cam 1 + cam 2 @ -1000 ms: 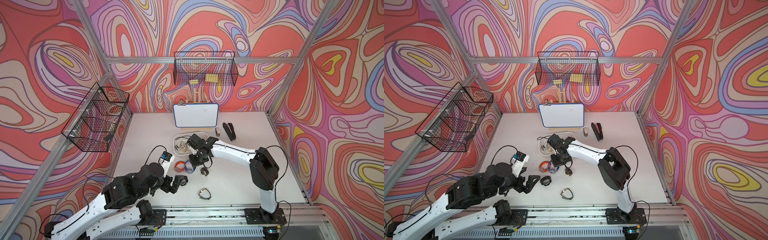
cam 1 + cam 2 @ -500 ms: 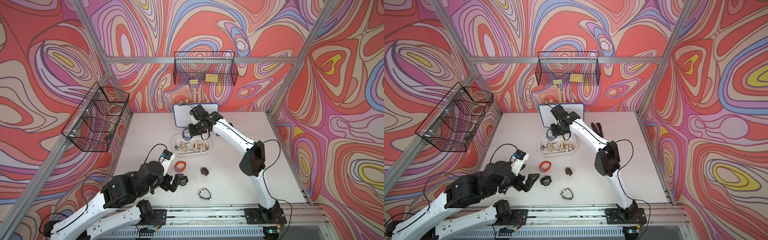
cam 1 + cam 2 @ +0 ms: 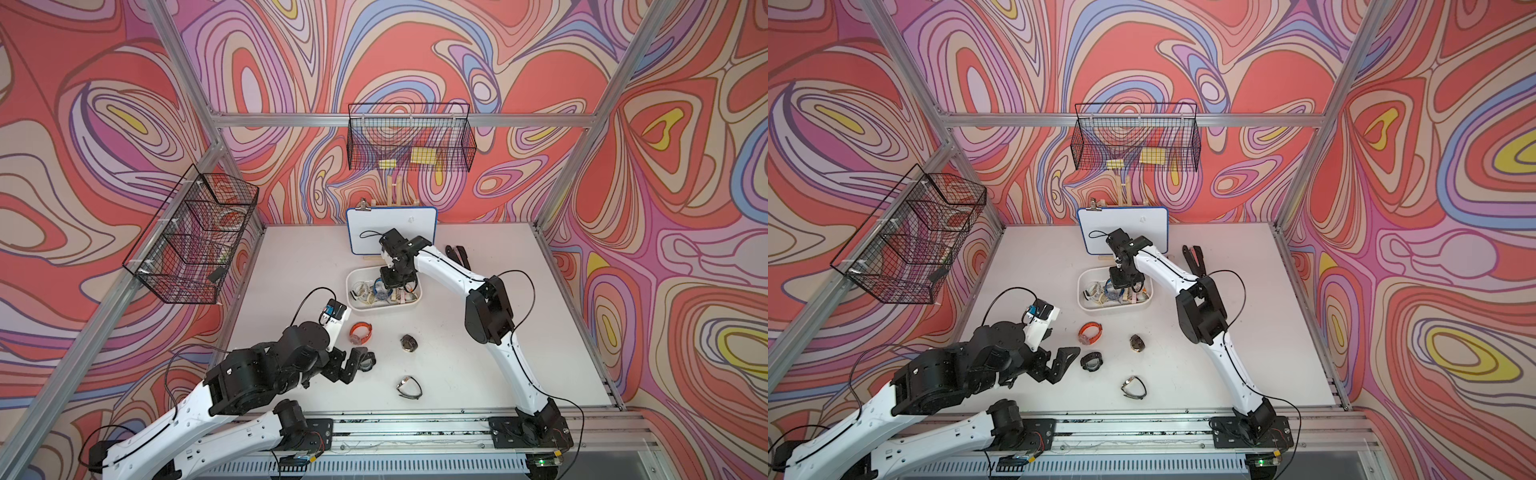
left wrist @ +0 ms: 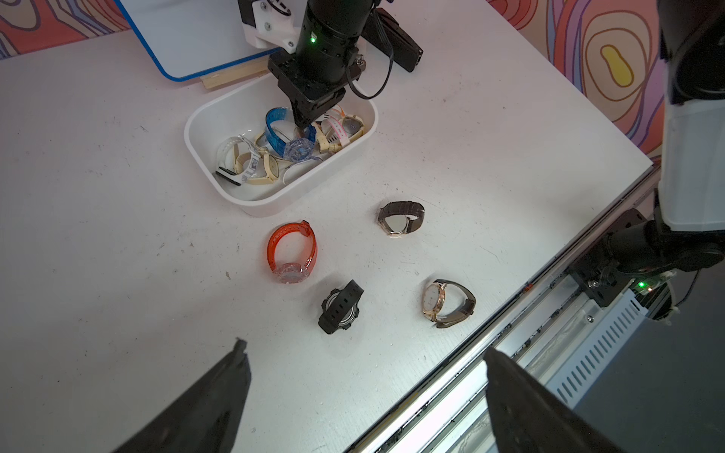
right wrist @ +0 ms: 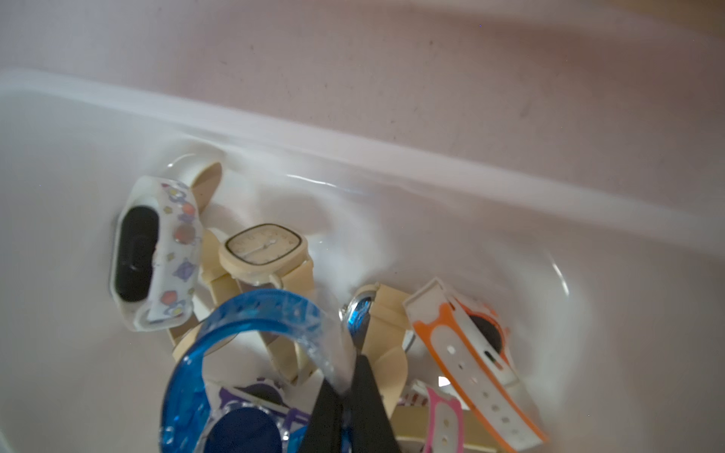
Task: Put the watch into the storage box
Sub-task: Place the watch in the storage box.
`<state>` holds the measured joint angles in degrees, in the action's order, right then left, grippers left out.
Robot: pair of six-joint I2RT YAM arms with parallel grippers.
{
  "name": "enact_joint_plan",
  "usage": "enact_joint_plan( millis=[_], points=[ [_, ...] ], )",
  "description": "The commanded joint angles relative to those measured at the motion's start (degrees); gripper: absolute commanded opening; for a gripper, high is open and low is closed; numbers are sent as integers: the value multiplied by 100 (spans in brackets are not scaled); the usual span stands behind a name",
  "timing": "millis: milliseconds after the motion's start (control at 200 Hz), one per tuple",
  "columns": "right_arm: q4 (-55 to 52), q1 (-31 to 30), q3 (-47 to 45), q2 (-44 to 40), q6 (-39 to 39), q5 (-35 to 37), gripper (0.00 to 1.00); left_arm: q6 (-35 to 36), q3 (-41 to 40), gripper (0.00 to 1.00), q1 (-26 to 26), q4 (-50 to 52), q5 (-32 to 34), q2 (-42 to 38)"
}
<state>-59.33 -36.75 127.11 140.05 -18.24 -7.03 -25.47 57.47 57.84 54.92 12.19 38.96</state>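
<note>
Right wrist view looks down into the shallow white plastic storage box (image 5: 78, 164), where the right gripper (image 5: 347, 392) is clamped on the strap of the translucent blue plastic watch (image 5: 251, 313). Pinching the band rather than the case likely lets the narrow jaws reach in beside the pile of pale-strapped watches (image 5: 266, 251) lying there. In the left wrist view this watch (image 4: 276, 131) is within the box walls (image 4: 204, 164). Its buckled loop stands on edge with the clear round case lowest, so its long axis runs steeply down from the pinch to the case. Whether the case rests on the pile I cannot tell. Letting go looks like the step due. The left gripper (image 4: 364, 346) hangs spread wide and empty over the white tabletop (image 4: 117, 235), near a black digital watch (image 4: 340, 306), probably placed for a later pick.
</note>
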Motion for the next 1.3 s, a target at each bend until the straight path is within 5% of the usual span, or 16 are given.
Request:
enact_joint_plan(
  millis=[0, 406, 671, 1132, 1247, 1297],
  points=[
    [-8, -11, -239, -236, 131, -48, 0, -14, -87, 98, 34, 63, 36, -11],
    [-149, -141, -406, -321, 299, -107, 0, -26, -210, 99, 34, -29, 72, 70],
    [288, -139, -651, -930, 80, -260, 37, -76, -193, 99, 34, 1, 91, 81],
    [765, -139, -1027, -1682, -66, -1146, 41, -177, -173, 99, 34, 44, 192, 43],
    [1395, -139, -1656, -2115, -139, -1684, 42, -287, -228, 100, 34, 78, 395, 28],
    [1831, -141, -2172, -2475, -188, -1867, 50, -393, -219, 100, 34, 150, 457, 103]
  ],
)
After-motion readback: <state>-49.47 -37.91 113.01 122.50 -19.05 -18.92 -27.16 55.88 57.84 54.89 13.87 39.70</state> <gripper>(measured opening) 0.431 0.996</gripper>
